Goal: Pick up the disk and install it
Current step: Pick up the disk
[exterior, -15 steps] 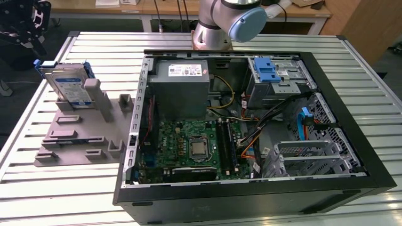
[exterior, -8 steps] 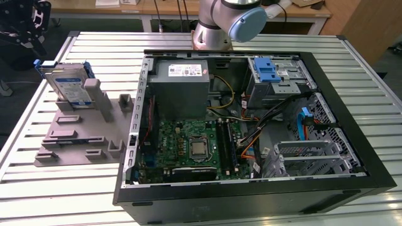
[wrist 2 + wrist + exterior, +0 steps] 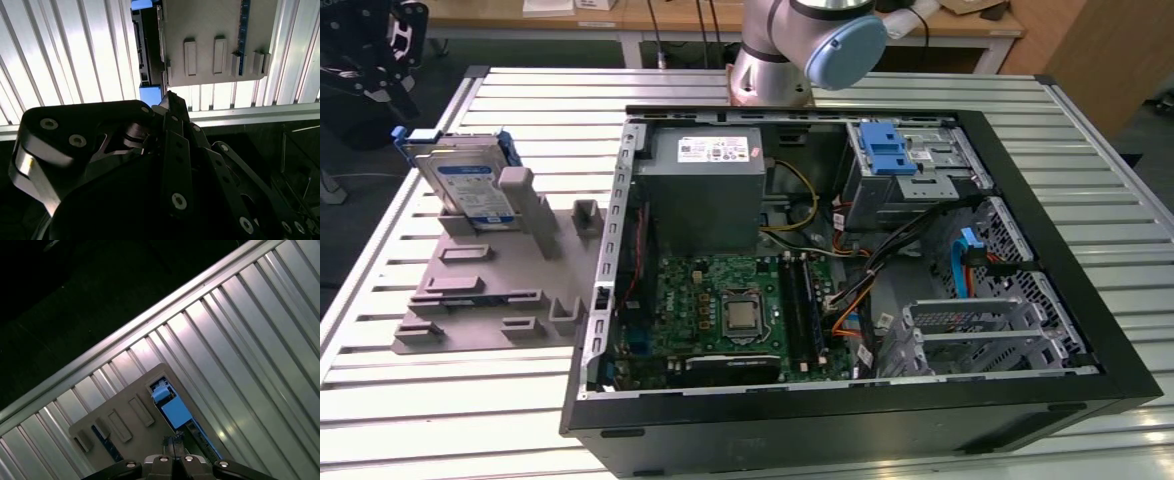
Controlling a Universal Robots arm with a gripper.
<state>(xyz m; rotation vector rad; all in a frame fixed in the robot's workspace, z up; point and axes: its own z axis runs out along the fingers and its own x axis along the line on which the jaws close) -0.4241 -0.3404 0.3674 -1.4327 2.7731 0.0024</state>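
Disk (image 3: 464,185), a flat silver rectangle framed in blue plastic, stands upright in the grey plastic stand (image 3: 494,290); black metal gripper (image 3: 172,441) hangs above that stand, clenched on nothing.

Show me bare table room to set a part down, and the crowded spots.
Bare table slats: the exterior view's lower left, bordered by the grey holder and the computer case; and the strip past the case at the exterior view's right. Crowded: the holder with the upright disk, the case's inside.

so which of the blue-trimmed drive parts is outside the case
The disk, upright in the grey holder at the exterior view's left; the blue-latched drive cage sits inside the case.
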